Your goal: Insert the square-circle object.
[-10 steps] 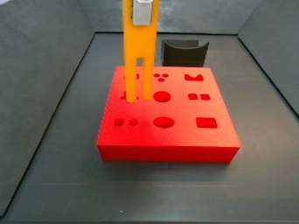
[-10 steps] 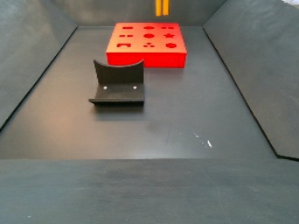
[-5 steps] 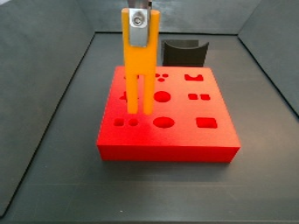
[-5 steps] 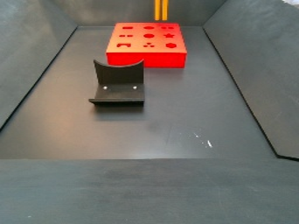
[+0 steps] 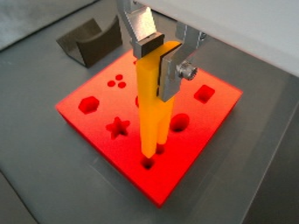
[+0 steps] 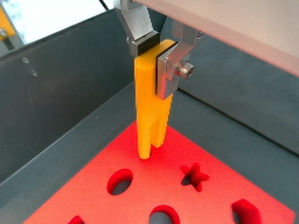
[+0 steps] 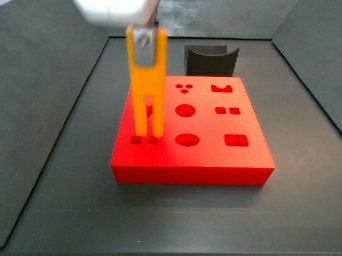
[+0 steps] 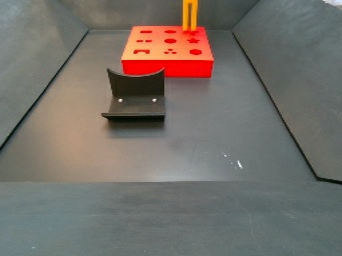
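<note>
1. The claw [image 5: 162, 54] is closed on the top end of the orange bar [image 5: 153, 105]; in both wrist views its silver fingers [image 6: 172, 61] press the bar's sides.
2. The bar [image 7: 144, 85] stands upright over the red block [image 7: 201, 140], its split end pointing down.
3. In a side view the two prongs reach the block's top at the near left corner, by the pair of small holes [image 7: 143, 140]; whether they are inside the holes I cannot tell.
4. In a wrist view the prong tips [image 6: 146, 150] sit close above the red surface, near a round hole [image 6: 119, 182] and a star hole [image 6: 195, 178].
5. The block [image 8: 167, 50] lies on the dark counter [image 8: 201, 140] at the far end in a side view, with the bar [image 8: 191, 14] rising from its far edge.
6. The dark fixture [image 8: 134, 96] [image 7: 210, 58] stands apart from the block, nearer that camera; in a side view it shows behind the block.
</note>
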{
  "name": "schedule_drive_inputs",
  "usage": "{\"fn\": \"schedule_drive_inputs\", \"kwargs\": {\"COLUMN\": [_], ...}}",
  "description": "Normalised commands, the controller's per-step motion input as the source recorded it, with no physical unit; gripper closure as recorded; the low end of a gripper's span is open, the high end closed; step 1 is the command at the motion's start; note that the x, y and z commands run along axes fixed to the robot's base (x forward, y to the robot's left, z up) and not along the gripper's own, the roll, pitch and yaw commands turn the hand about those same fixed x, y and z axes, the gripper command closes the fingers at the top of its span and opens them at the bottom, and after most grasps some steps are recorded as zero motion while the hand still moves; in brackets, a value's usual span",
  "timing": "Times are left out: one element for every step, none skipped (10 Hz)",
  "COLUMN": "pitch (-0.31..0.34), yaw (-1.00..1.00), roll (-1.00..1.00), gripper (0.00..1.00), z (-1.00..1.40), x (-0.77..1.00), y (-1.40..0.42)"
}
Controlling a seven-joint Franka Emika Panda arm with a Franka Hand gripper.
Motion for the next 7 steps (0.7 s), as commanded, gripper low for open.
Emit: {"fn": "schedule_drive_inputs", "kwargs": {"pitch": [-0.094,-0.051,-0.007,-0.024,-0.060,-0.097,-0.097], "yaw": [0.00,0.00,0.00,0.00,0.00,0.00,0.01], "roll": [-0.25,-0.16,-0.12,-0.08,-0.07,-0.09,-0.08], "gripper": [1.00,1.00,1.00,1.00,1.00,1.00,1.00], "z": [-0.02,0.00,0.02,0.00,0.00,-0.08,-0.15], "x": [-0.08,-0.14,-0.16,-0.20,-0.11,0.00,0.00], "y": [0.00,0.00,0.00,0.00,0.00,0.00,0.00]}}
